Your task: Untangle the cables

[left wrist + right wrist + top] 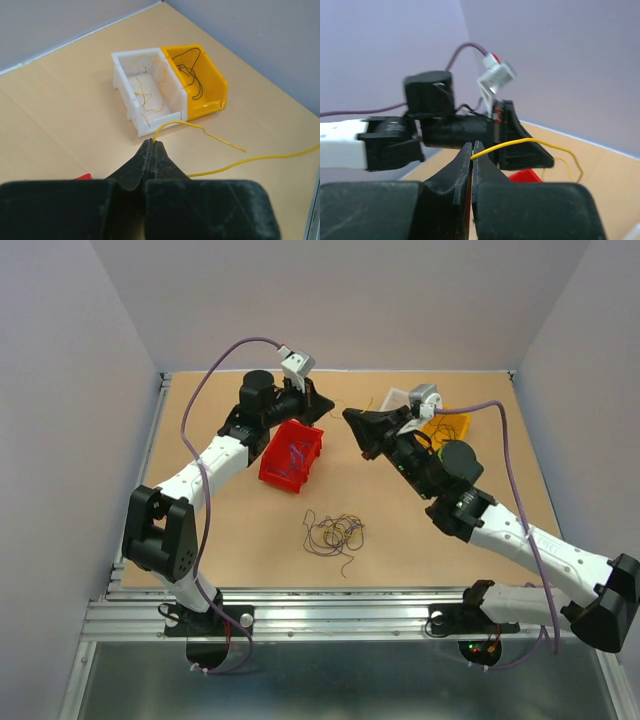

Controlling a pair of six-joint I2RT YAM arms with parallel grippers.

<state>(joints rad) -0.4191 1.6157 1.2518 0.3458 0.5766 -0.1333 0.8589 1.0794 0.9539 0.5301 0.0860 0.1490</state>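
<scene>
The left gripper [151, 143] and right gripper [471, 146] are each squeezed tight on a thin yellow wire [520, 141], high above the clump [335, 533]; wires look light and floppy, so hold near an end.

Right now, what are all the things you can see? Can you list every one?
red bin: one, red, left of the table's middle, blue-purple wires inside
white bin: one, white, far right side, thin yellow wires inside
yellow bin: one, yellow, right beside the white bin, dark wires inside
cable clump: one, blue-purple, tan and dark brown, loose near the table's front
yellow wire: at least one strand, yellow, pinched at the fingertips
table: one, tan
arms: two, white and black, reaching from the near edge
left gripper: one, black, shut on the yellow wire
right gripper: one, black, shut on the yellow wire
</scene>
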